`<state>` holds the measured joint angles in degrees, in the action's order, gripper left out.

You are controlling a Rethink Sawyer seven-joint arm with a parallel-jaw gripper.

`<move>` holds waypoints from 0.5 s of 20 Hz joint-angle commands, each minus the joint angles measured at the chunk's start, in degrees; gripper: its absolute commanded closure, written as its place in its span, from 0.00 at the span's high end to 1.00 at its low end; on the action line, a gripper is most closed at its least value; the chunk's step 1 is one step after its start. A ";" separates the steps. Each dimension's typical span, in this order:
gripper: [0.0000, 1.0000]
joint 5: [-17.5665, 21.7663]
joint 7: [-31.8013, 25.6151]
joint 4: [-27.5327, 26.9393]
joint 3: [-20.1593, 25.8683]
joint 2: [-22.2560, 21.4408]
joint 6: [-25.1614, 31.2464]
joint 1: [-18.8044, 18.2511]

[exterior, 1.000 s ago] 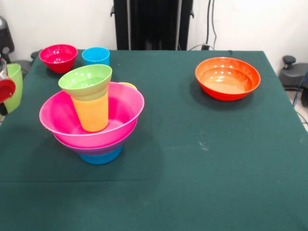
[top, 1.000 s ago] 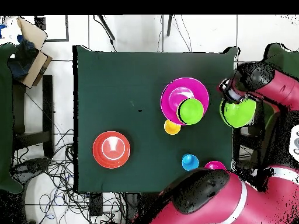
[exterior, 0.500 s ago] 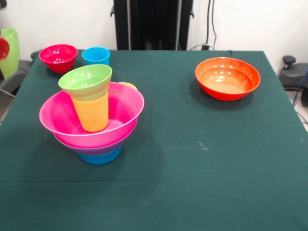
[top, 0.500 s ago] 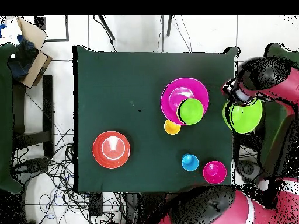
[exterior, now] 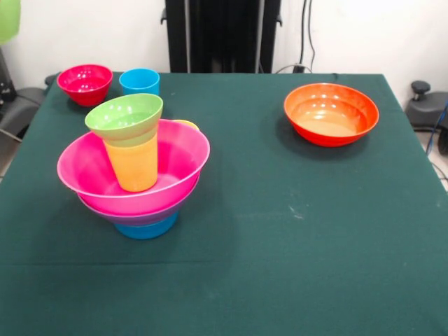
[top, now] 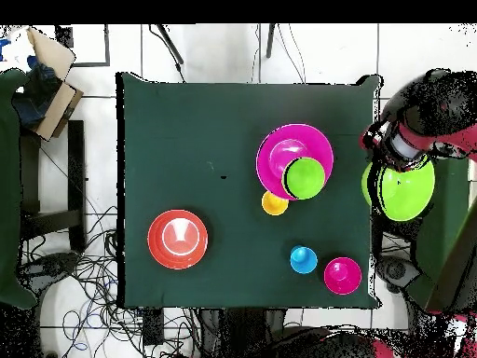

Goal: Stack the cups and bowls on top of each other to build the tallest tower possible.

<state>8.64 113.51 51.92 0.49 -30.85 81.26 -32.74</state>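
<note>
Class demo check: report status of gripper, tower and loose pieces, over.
Gripper off the table's side, carrying big lime bowl; grip unclear. Tower standing: small green bowl on top. Orange bowl, red bowl, blue cup loose.

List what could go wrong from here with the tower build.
The big lime green bowl hangs at the gripper off the table's edge; if it slips, it likely falls to the floor. On the tower, the small green bowl sits tilted on the orange-yellow cup, so adding the wide bowl on top could topple both.
</note>
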 commanded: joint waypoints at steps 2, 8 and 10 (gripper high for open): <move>0.00 1.82 -10.91 6.48 5.90 -3.93 -2.74 5.28; 0.00 1.18 -7.85 9.20 6.24 -4.60 -7.50 8.18; 0.00 1.01 -7.05 9.35 6.47 -4.06 -8.83 9.03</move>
<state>8.64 113.51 52.73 0.78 -35.39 77.56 -27.49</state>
